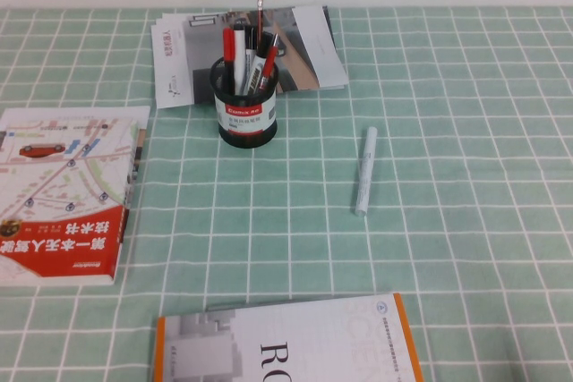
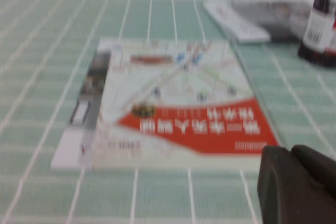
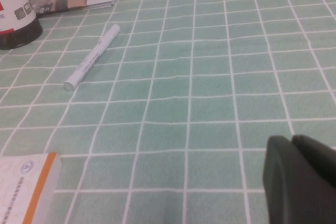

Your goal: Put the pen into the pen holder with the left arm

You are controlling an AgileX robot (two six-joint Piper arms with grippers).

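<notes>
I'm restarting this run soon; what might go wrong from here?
The holder is packed with pens, so another may jam or tip it. The white marker lies on its right, far from the left gripper in front of the red book, and may be grabbed by mistake. The right gripper hangs over the cloth.

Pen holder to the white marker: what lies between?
Bare cloth only, in the high view. Left end effector near red book, right end effector over cloth.

Neither arm is seen in the high view. The left gripper (image 2: 296,184) is held low above the table. The right gripper (image 3: 302,179) is likewise held low above the table.
</notes>
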